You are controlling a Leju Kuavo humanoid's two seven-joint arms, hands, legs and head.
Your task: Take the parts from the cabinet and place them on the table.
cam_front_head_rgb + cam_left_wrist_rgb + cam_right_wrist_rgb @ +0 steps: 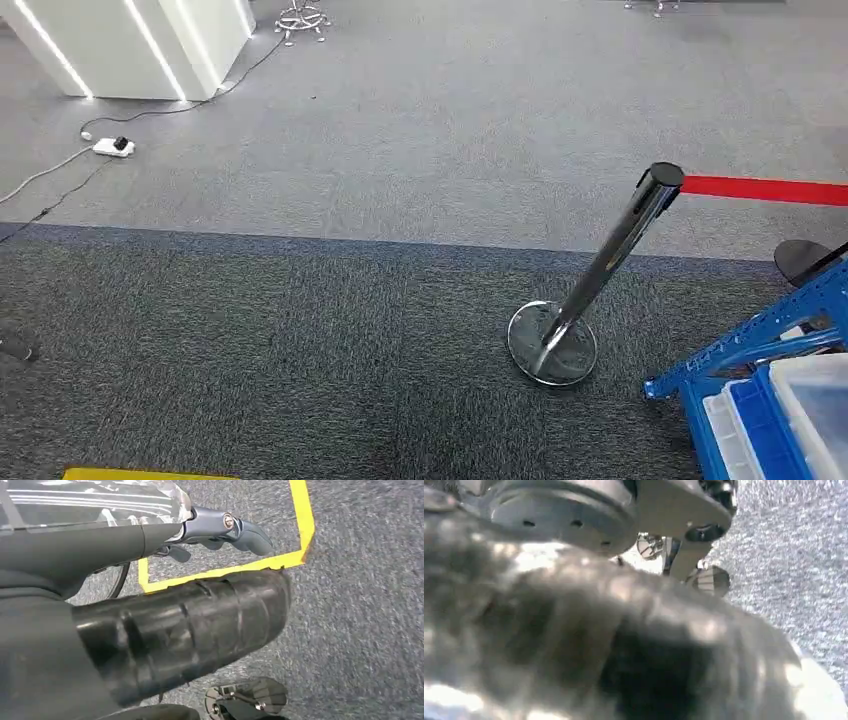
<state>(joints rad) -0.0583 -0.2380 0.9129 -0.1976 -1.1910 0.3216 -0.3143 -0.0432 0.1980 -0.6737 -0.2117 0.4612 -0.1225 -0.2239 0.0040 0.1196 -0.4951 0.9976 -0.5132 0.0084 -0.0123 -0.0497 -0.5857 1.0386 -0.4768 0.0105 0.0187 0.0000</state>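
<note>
Grey carpet (330, 330) underfoot. Blue cabinet (740, 350) at my lower right, white bins (815, 400) on it; any parts inside too unclear to make out. Chrome stanchion (600, 270) near the cabinet, red belt (765, 189) running right from its top. White power strip (113, 147) far left. My left hand (175, 630) over yellow floor tape (225, 570), grip hidden. My right hand (624, 645) blurred, grip unreadable.

1 chrome post (600, 275), 1 power strip (113, 147), 2 clear bins (800, 415).
</note>
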